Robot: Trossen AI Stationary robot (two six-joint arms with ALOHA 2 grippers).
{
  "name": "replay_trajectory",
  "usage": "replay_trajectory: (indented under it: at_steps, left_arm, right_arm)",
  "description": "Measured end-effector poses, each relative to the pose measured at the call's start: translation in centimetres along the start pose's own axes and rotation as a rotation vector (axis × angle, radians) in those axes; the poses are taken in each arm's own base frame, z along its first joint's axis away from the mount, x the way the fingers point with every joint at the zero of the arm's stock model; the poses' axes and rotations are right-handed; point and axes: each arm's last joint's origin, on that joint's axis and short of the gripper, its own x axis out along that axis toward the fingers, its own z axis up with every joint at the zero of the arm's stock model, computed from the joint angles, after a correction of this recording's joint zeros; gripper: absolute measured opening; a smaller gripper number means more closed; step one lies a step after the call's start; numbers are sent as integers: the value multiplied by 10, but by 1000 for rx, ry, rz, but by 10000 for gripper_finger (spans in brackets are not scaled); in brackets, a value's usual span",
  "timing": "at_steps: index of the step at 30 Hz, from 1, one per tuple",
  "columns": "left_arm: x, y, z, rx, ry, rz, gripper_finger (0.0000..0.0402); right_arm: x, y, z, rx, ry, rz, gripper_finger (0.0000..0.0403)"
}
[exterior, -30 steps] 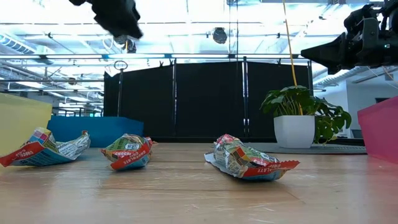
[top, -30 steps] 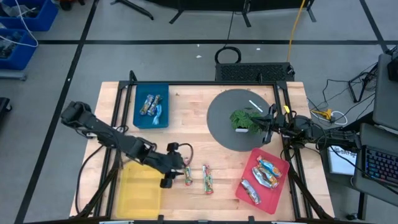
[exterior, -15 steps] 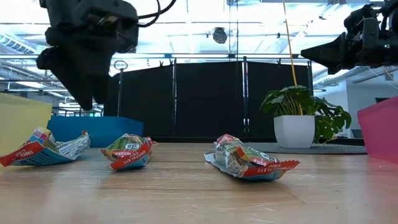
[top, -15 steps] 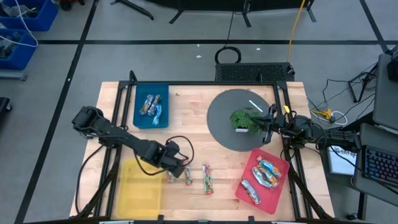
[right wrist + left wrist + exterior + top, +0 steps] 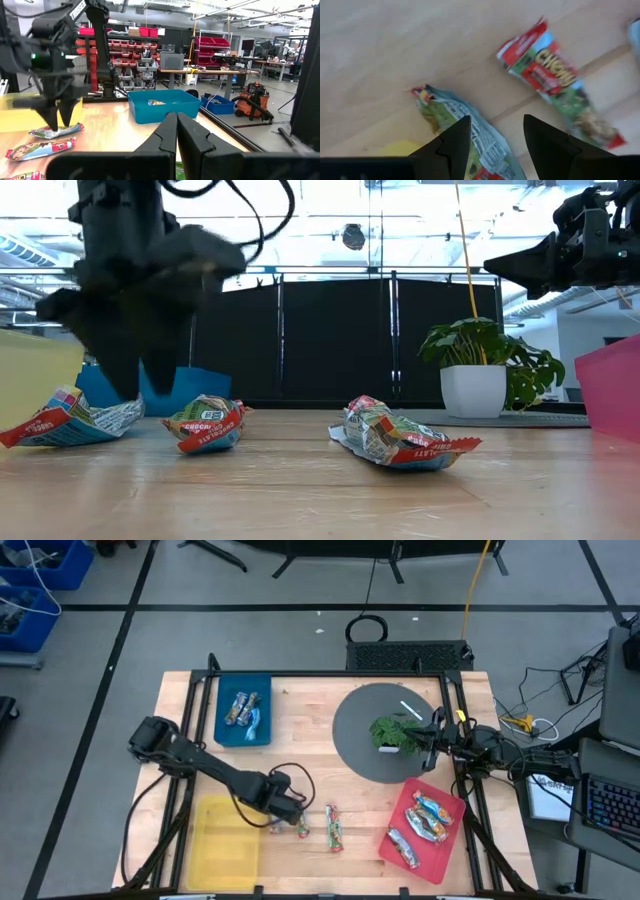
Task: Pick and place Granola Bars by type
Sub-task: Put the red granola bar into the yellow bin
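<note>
Three red-green foil bars lie flat on the wood near the table's near edge. My left gripper (image 5: pixel 283 816) (image 5: pixel 143 388) hangs open, pointing down over the leftmost one (image 5: pixel 272 827) (image 5: pixel 70 420). In the left wrist view that bar (image 5: pixel 450 107) runs into the gap of my left gripper (image 5: pixel 492 135); I see no touch. The middle bar (image 5: pixel 303 830) (image 5: pixel 552 80) and the right bar (image 5: pixel 334 830) (image 5: pixel 400 440) lie apart. My right gripper (image 5: pixel 432 736) (image 5: pixel 176 125) waits shut over the round grey mat.
The yellow tray (image 5: pixel 225 845) lies just left of the bars. The blue tray (image 5: pixel 243 710), at the far left, holds silver-blue bars. The red tray (image 5: pixel 420 822), near right, holds silver-orange bars. A potted green plant (image 5: pixel 393 732) stands on the grey mat (image 5: pixel 360 740).
My left gripper has come down from well above the table to just over the leftmost red-green bar, shifting slightly toward the table's left. The bars have not moved.
</note>
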Motion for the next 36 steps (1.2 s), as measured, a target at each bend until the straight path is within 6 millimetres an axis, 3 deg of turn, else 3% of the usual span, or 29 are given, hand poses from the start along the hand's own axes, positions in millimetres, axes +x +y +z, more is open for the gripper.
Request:
replay_trajectory:
  at_steps: [7,16,23,36]
  left_arm:
    - [14,-1,1,-8,17,38,186]
    - [-4,4,2,-65,26,31,186]
    - [-1,12,4,-135,12,129,186]
    - [-1,13,11,-157,-11,126,186]
  right_arm:
    - [0,0,0,0,0,0,6]
    - [0,0,0,0,0,0,6]
    - [0,0,0,0,0,0,6]
    - [0,0,0,0,-1,0,6]
